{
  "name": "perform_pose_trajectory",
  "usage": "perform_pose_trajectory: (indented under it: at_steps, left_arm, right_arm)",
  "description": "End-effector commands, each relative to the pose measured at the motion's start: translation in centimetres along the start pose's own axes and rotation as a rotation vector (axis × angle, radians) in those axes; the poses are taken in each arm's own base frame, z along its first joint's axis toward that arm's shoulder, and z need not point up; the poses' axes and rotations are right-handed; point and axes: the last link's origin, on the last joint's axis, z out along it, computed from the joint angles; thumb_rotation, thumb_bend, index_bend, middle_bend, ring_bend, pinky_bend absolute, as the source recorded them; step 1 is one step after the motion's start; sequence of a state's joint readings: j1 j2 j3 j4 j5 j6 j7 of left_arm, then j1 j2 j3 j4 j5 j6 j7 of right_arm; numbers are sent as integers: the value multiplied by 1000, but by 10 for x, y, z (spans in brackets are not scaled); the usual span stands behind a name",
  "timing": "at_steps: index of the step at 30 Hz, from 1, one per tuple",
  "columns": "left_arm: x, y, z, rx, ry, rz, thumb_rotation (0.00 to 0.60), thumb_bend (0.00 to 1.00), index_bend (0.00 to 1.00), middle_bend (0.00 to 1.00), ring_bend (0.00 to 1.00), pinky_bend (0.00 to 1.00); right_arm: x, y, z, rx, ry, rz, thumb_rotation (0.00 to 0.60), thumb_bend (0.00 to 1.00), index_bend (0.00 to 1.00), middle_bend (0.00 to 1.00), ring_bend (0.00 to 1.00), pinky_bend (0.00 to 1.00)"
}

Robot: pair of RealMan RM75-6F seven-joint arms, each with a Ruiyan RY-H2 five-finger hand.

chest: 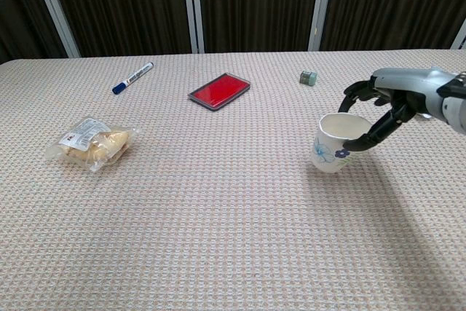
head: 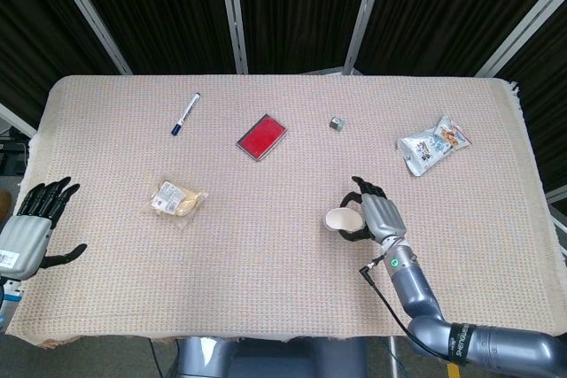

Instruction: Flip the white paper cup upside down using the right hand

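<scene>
Cup (chest: 332, 143) was held off the cloth (chest: 218, 238), right of centre, tilted, mouth still up. Right hand (chest: 378, 111) gripped it from the side, fingers (chest: 357, 94) curled round the rim and wall; a side hold probably leaves the wrist free to roll it over. Left hand (head: 35, 223) idled at the near left edge, fingers spread, empty. Red case (chest: 219, 91), pen (chest: 132, 77), snack bags (chest: 91, 143) lay well apart.
</scene>
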State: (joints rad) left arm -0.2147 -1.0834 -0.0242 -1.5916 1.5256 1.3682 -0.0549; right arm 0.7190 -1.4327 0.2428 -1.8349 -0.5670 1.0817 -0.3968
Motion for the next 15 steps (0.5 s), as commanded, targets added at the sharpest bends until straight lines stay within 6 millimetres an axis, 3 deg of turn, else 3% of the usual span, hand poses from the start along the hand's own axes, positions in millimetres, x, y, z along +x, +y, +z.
perform_pose_trajectory:
  at_steps: [1, 15]
  left_arm:
    - [0, 0, 0, 1, 0, 1, 600, 143, 0, 0, 0, 0]
    - [0, 0, 0, 5, 1, 2, 600, 144, 0, 0, 0, 0]
  right_arm:
    - [-5, 0, 4, -11, -3, -23, 600, 143, 406, 0, 0, 0]
    - [-1, 36, 5, -140, 34, -25, 600, 144, 369, 0, 0, 0]
